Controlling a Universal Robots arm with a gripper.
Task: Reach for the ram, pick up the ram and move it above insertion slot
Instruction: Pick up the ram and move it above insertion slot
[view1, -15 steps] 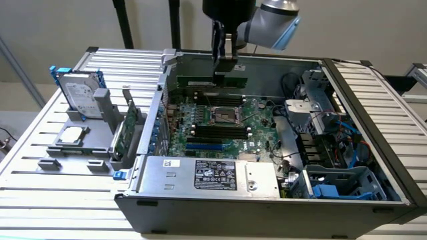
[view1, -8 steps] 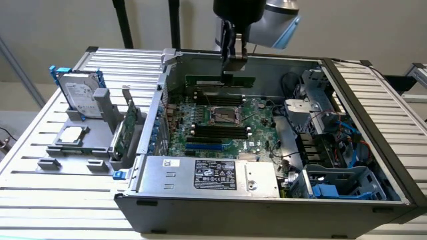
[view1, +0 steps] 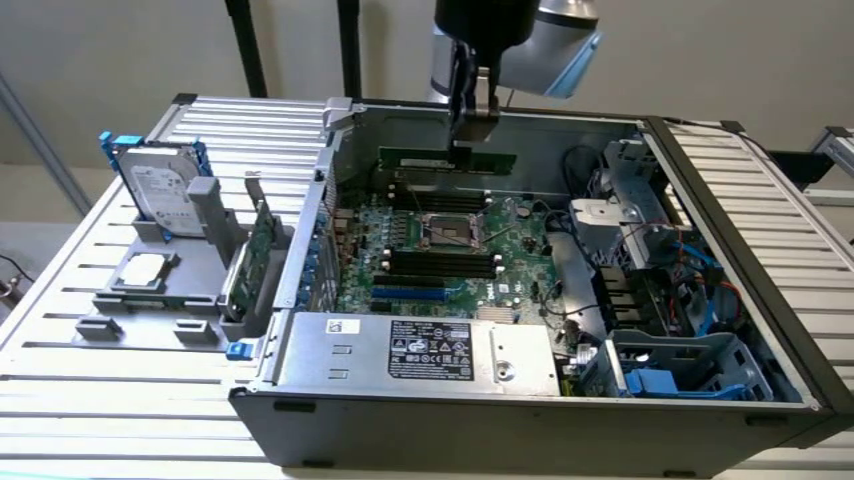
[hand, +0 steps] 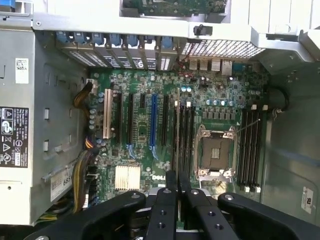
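Hanging over the open case (view1: 747, 230), the tool (view1: 473, 140) is pinched shut on the ram (view1: 447, 160), holding it by the middle of its upper long edge. In the exterior view the ram is a thin green stick lying level in the air, above the far end of the board (view1: 441, 250) and clear of it. In the wrist view its edge (hand: 178, 150) runs straight out from between the fingers (hand: 167, 200), lined up alongside the black slots (hand: 186, 135) just beside the CPU socket (hand: 215, 152).

Such a stick should be very light and stiff, so weight is no concern; the worry is fragility. The chips and the contact edge along the bottom ought not to be squeezed or scraped, and a thin board can twist or snap if pressed off-square. A grip on the flat faces near the top edge, at the centre, as here, looks right: it keeps the stick balanced and leaves the contact edge free. Smooth faces could slip under a sideways knock against the case wall.
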